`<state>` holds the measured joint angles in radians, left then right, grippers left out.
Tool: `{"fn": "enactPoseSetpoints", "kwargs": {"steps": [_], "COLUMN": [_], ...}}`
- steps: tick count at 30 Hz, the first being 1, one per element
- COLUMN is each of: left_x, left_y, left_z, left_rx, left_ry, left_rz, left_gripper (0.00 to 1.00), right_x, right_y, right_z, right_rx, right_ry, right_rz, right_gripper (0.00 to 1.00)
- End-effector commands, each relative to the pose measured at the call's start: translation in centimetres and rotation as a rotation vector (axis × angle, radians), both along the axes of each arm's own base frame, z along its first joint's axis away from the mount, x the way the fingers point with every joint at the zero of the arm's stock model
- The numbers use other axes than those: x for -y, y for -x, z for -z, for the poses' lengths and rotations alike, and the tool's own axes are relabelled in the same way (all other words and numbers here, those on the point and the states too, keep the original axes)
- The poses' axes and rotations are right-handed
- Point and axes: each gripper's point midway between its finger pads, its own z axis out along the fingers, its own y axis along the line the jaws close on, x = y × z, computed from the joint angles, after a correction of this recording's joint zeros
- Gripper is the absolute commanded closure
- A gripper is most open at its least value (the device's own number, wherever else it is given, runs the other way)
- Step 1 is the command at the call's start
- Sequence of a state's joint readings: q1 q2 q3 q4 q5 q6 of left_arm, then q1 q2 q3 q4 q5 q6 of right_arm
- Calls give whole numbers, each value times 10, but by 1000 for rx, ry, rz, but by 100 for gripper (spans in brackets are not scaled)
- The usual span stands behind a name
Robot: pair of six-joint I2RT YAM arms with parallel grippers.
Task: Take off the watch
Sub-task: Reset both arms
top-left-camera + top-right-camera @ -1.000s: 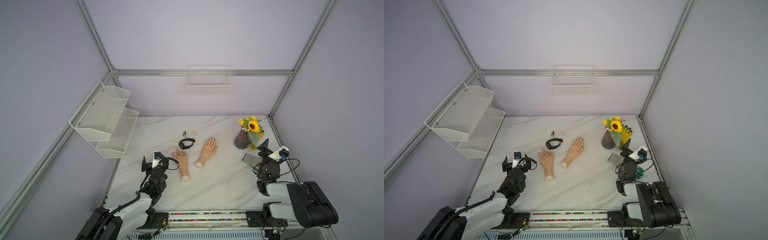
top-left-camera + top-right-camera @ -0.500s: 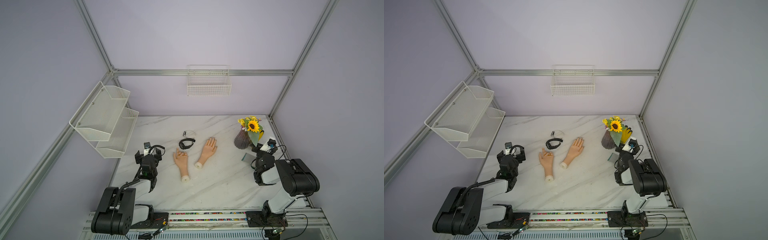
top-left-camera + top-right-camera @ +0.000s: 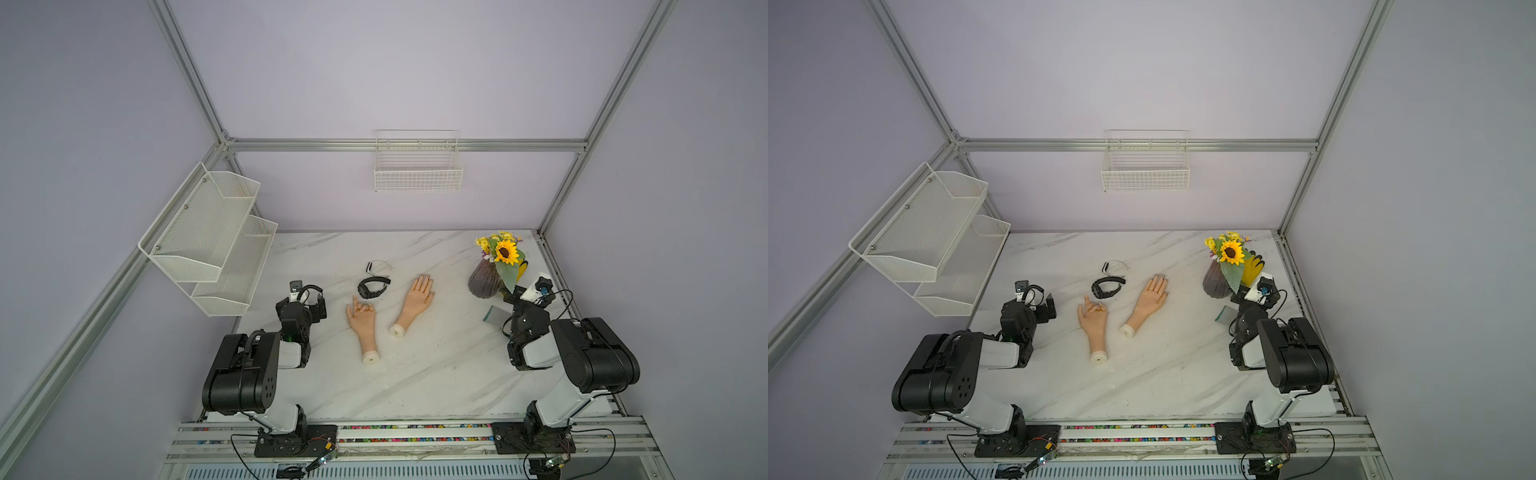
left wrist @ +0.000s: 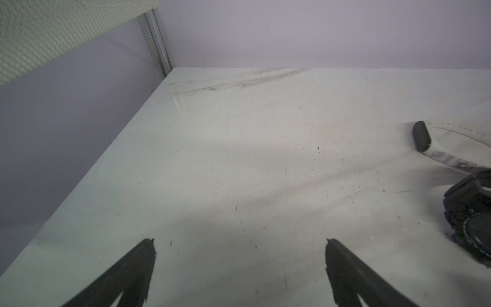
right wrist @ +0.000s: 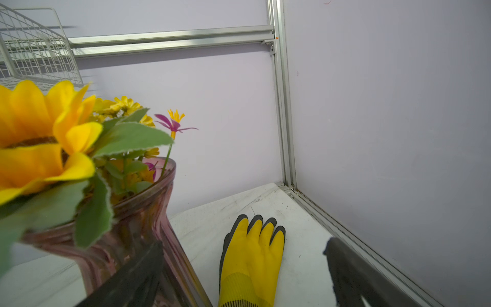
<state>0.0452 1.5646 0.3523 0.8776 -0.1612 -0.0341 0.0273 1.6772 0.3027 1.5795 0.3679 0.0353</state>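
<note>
With the black watch (image 3: 373,287) lying on the desk (image 3: 415,374) off both mannequin hands (image 3: 362,320), nothing is being grasped by the released left fingers (image 4: 127,276) or right fingers (image 5: 350,271), so seemingly only parking is being required.

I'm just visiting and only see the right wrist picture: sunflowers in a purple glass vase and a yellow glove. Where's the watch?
Observer: The black wristwatch lies loose on the white marble tabletop, on no wrist.
Operator: Whose wrist?
Observer: A curl-fingered flesh-coloured mannequin hand and a flat-open mannequin hand lie there; the watch sits just beyond the curled one's fingertips.
Operator: Is the other arm holding it?
Observer: No; the left end effector is open and empty, away from the watch.
</note>
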Motion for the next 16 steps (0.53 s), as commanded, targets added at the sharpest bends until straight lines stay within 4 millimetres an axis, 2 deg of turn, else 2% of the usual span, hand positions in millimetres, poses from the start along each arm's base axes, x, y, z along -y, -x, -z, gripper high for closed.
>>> {"fn": "enactPoseSetpoints", "kwargs": {"steps": [1, 12, 16], "left_x": [2, 2, 2], "left_y": [-10, -10, -10], "left_z": [-25, -25, -25], "left_rx": [94, 94, 94], "left_ry": [8, 8, 7], "left_rz": [17, 17, 17], "left_gripper": [0, 0, 0], "right_x": [1, 2, 5], "right_y": [15, 11, 15], "right_z": [-52, -50, -51], "right_rx": [220, 208, 215], "right_ry": [6, 4, 5], "right_rz": [0, -7, 3], "right_gripper": [3, 3, 3]}}
